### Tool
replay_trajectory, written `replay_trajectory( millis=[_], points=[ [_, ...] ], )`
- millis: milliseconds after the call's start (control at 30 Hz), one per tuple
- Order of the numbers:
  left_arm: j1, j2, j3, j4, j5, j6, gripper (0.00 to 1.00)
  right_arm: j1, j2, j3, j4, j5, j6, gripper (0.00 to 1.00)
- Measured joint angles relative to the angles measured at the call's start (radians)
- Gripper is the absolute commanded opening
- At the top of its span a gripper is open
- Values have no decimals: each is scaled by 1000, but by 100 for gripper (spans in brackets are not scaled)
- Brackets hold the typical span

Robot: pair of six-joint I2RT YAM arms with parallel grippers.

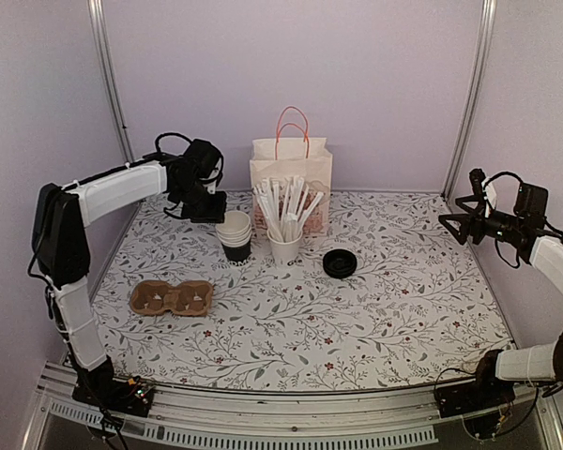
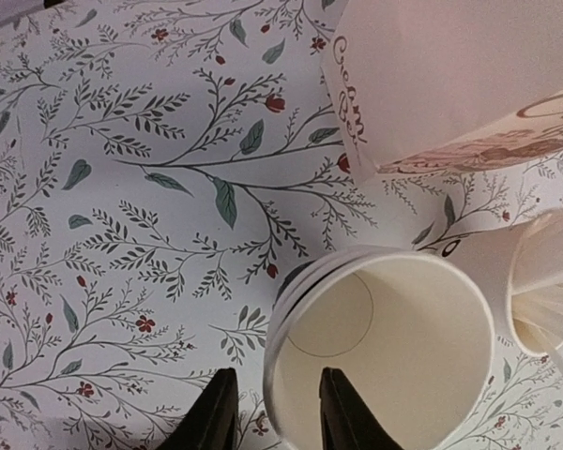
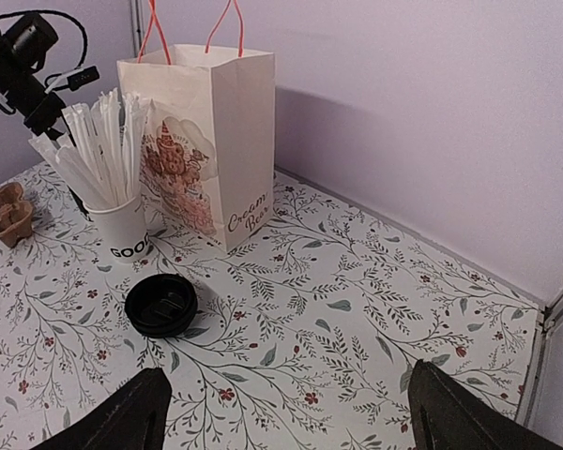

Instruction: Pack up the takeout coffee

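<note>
Left wrist view looks straight down into a paper cup (image 2: 385,356), smooth and white inside, with a rolled rim and a sliver of dark outer wall. It stands just in front of the paper bag (image 2: 432,75). The left gripper (image 2: 278,375) is part open, one dark finger inside the cup and one outside. It sits astride the rim with a gap on either side, so nothing is clamped. From above, this cup tops a short stack (image 1: 235,234) in front of the bag's left corner. Its round black lid (image 1: 340,263), glossy moulded plastic, lies flat on the flowered table (image 1: 403,319) in front of the bag's right corner. Such a cup is likely very light and thin-walled, easily crushed out of round, and may cling to the cup beneath. A gentle pinch on the stiffer rolled rim seems the best hold. The right gripper (image 1: 464,225) hangs wide open and empty, well to the right of the bag.
</note>
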Motion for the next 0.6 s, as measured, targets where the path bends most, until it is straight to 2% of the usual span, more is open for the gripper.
replay_trajectory(
  millis=[600],
  points=[
    [0,30,34,-12,18,0,0,0,21,16,-34,-20,-18,90]
  ],
)
